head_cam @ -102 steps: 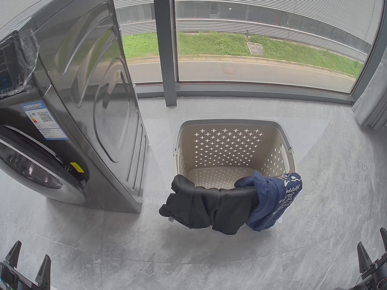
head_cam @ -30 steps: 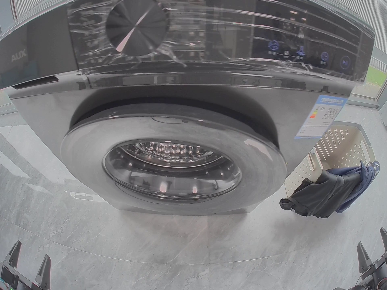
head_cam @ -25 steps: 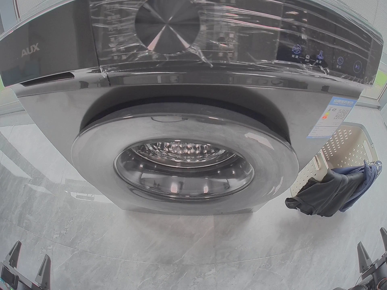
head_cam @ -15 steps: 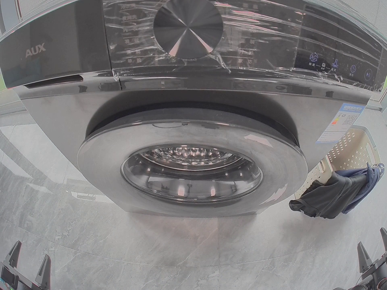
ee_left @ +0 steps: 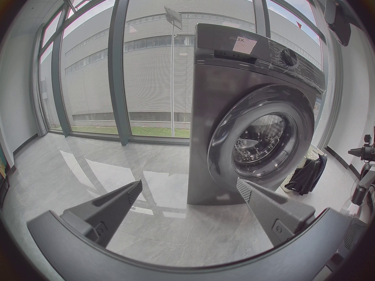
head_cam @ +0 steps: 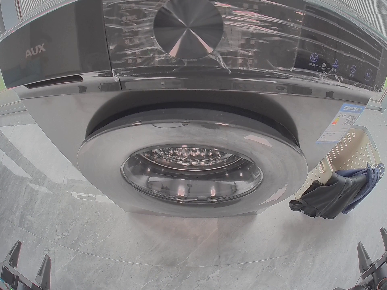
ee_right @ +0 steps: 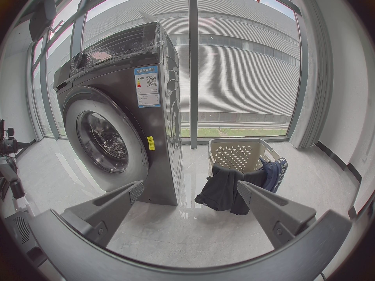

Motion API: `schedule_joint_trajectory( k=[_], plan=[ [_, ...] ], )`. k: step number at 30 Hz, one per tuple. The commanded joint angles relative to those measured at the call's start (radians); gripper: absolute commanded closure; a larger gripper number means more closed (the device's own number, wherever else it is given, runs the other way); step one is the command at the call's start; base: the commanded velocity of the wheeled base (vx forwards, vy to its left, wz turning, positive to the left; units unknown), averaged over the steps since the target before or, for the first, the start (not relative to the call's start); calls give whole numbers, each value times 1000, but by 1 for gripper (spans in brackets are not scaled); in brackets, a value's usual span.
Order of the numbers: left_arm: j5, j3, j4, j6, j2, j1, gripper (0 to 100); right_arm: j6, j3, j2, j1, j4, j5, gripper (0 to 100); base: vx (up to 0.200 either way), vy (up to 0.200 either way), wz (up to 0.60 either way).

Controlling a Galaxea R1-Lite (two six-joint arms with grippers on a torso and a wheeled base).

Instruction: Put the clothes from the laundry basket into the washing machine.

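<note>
Facing the washing machine (head_cam: 60, 113) with left fingers (ee_left: 111, 205) and right fingers (ee_right: 273, 211) spread empty, well short of its shut door (head_cam: 100, 162); needing that opened before loading clothes (head_cam: 324, 198).

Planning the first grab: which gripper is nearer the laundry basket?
Right. The right gripper is in front of the laundry basket; the left gripper is across the whole washing machine.
</note>
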Motion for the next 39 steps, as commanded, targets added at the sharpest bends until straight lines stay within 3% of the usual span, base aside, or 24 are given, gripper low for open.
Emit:
schedule_joint_trajectory(
  k=[1, 8, 18, 23, 39],
  plan=[
    [0, 15, 0, 1, -9, 0, 0, 1, 18, -4, -1, 0, 0, 0, 200, 0, 0],
    [0, 15, 0, 2, -9, 0, 0, 1, 18, -4, -1, 0, 0, 0, 200, 0, 0],
    [0, 15, 0, 2, -9, 0, 0, 1, 16, -4, 1, 0, 0, 0, 0, 0, 0],
    [0, 15, 0, 2, -9, 0, 0, 1, 16, -4, 1, 0, 0, 0, 0, 200, 0],
    [0, 15, 0, 2, -9, 0, 0, 1, 16, -4, 1, 2, 0, 0, 0, 0, 0]
  ],
)
